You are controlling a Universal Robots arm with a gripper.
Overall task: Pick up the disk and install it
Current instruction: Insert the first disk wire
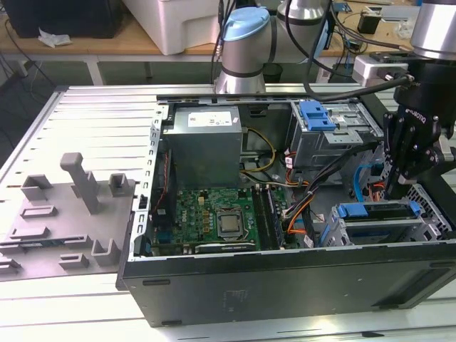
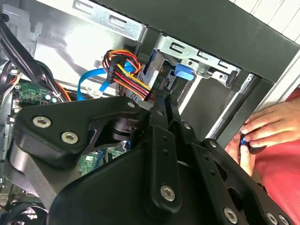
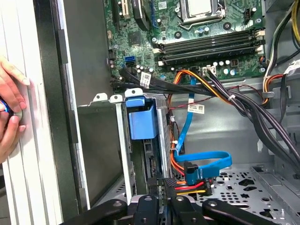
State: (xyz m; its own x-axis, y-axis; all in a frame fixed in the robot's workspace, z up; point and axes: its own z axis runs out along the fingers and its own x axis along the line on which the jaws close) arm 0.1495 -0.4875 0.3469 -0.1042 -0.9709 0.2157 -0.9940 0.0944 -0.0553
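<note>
Green motherboard [image 1: 206, 214], blue latch [image 1: 317, 114], silver cage [image 1: 335, 142], black case [image 1: 285, 285].

Motherboard [image 1: 214, 217] inside case [image 1: 285, 285], drive cage [image 1: 374, 224] toward the exterior view's right, hand [image 3: 9, 103] seemingly beside case

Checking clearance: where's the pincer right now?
Exterior view's right: the pincer hangs over the open computer case, just above the nearer blue-latched drive cage.

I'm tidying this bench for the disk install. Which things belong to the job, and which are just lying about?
Job: gripper; disk, its blue bracket showing in the drive cage under the gripper.
Lying about: power supply; grey fixture tray; blue latch atop the far cage; person's hand beside the case.
</note>
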